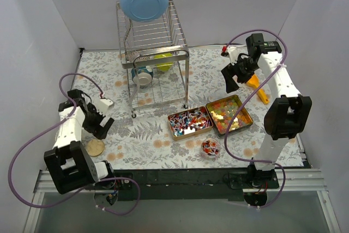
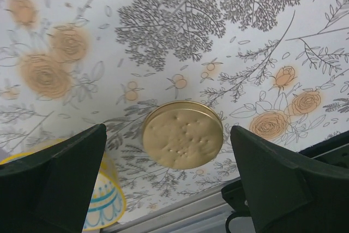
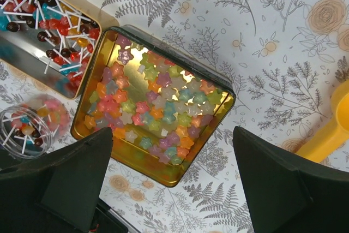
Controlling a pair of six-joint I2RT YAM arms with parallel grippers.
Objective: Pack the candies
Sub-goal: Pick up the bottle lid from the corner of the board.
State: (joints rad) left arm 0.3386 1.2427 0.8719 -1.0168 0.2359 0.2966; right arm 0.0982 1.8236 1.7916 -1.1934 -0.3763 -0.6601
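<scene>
**Left arm.** Folded low over the near-left part of the counter (image 1: 136, 140). The left pincer (image 1: 102, 125) points down, jaws spread wide and holding nothing. In the wrist view, a round gold lid (image 2: 182, 133) lies flat on the floral cloth below the gap between the fingers, touching neither. A yellow-and-blue patterned object (image 2: 106, 200) is partly hidden behind one finger and cannot be identified.

**Right arm.** Raised and reaching to the far right. The right pincer (image 1: 233, 82) hangs jaws apart and empty above the tins.

**Candies.**
- Star-shaped candies (image 3: 158, 102) in pink, orange, green and white fill a square gold tin (image 3: 125, 156).
- Lollipops (image 1: 189, 122) in red, blue and white lie in a rectangular tin (image 1: 173, 135) just beside it, to its left.
- A small clear round tub (image 1: 210, 148) near the front edge holds more lollipops.

**Other items.**
- A yellow scoop (image 3: 327, 129) lies on the counter to the right of the gold tin, apart from it.
- A wire dish rack (image 1: 155, 64) stands at the back centre.
- A blue bowl (image 1: 144, 0) leans on top of the rack.
</scene>
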